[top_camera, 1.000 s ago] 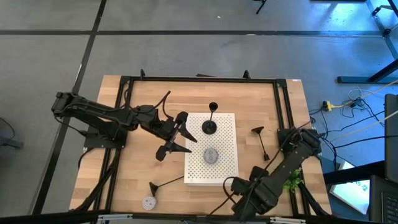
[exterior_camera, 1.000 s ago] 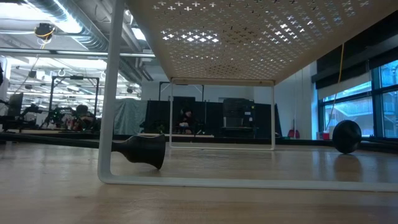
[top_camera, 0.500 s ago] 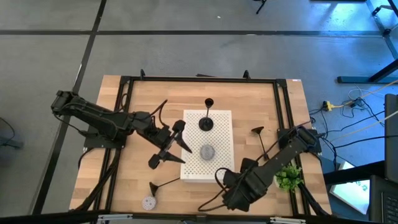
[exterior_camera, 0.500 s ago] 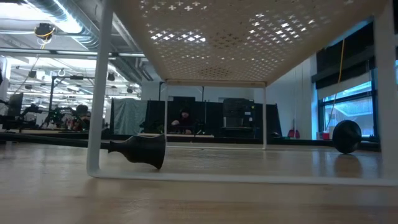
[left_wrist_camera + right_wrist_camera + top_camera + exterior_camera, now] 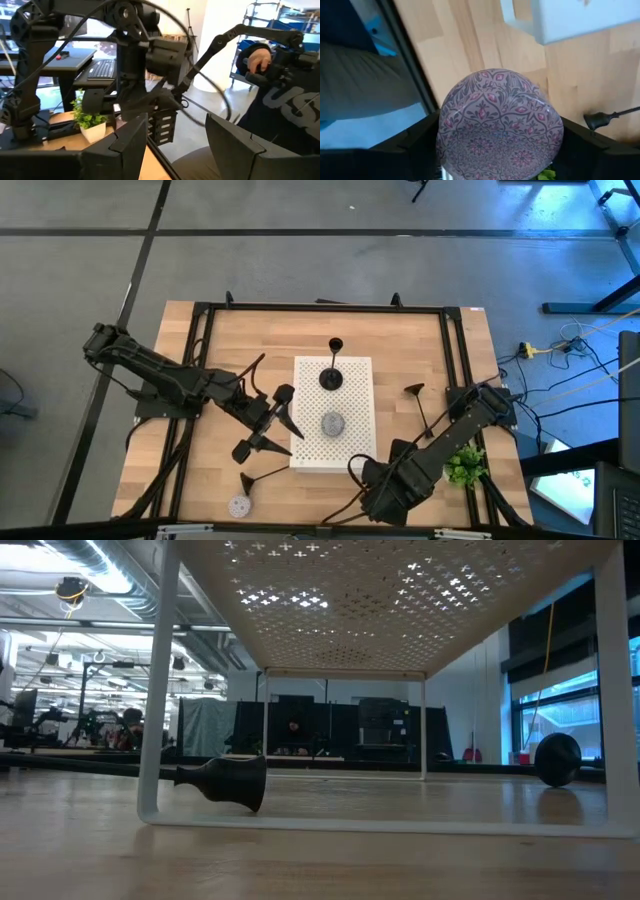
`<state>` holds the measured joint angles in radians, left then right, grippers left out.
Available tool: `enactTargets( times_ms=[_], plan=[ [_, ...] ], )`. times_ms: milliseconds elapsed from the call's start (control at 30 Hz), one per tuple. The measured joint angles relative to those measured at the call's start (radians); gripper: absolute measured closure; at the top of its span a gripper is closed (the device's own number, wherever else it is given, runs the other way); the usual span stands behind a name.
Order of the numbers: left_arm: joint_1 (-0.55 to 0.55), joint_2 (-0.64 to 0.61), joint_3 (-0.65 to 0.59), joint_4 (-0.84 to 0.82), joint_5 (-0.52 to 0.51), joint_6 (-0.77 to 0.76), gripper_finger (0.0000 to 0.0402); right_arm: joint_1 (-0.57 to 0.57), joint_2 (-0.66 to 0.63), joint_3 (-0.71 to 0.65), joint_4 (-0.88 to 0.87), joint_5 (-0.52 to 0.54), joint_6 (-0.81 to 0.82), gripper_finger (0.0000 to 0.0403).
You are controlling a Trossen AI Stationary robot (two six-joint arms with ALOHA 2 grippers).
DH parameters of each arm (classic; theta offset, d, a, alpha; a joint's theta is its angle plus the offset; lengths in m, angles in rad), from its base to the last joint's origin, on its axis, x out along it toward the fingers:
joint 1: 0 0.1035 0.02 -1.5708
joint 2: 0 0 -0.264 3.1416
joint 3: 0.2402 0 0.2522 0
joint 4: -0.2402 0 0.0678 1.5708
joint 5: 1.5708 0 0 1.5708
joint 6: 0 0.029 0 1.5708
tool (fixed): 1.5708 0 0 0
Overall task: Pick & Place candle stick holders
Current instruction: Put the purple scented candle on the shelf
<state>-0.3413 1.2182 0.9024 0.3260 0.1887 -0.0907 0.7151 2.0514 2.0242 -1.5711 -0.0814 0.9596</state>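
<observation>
Right gripper [image 5: 372,480] at the near edge is clamped on a patterned round disc [image 5: 499,125], so you're carrying that, not a holder. Left gripper [image 5: 262,425] hangs open and empty beside the white rack [image 5: 360,370]. One holder [image 5: 332,375] stands on the rack; two more [image 5: 262,476] [image 5: 418,405] lie flat on the table [image 5: 250,340], probably waiting for pickup.

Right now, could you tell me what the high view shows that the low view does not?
Only the high view: the open left gripper, the right gripper, and an upright candle stick holder on the shelf top. Only the low view: the shelf's underside and the room behind. Both: the white perforated shelf and a lying holder.
</observation>
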Motion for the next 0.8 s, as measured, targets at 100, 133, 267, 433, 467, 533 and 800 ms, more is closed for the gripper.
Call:
enactTargets(
  times_ms=[100,133,267,433,467,533,800],
  plan=[
    [-0.006,0.000,0.000,0.000,-0.015,0.007,0.0206,0.000,0.000,0.060,0.000,0.027,-0.006,0.0108],
    [-0.006,0.000,0.000,0.000,-0.015,0.007,0.0206,0.000,0.000,0.084,0.000,0.044,-0.008,0.0108],
    [-0.006,0.000,0.000,-0.001,-0.016,0.007,0.0206,-0.006,0.000,0.178,0.000,0.130,-0.040,0.0108],
    [-0.006,0.000,0.000,-0.010,-0.016,0.000,0.0206,-0.056,0.000,0.228,0.001,0.217,-0.081,0.0108],
    [-0.006,0.000,0.000,-0.010,-0.016,0.000,0.0206,-0.069,0.000,0.229,0.000,0.224,-0.088,0.0108],
    [-0.006,0.000,0.000,-0.011,-0.016,0.000,0.0206,-0.094,0.000,0.229,0.000,0.227,-0.104,0.0108],
    [-0.006,0.000,0.000,-0.021,-0.014,-0.004,0.0206,-0.183,0.000,0.229,0.000,0.186,-0.195,0.0108]
  ],
)
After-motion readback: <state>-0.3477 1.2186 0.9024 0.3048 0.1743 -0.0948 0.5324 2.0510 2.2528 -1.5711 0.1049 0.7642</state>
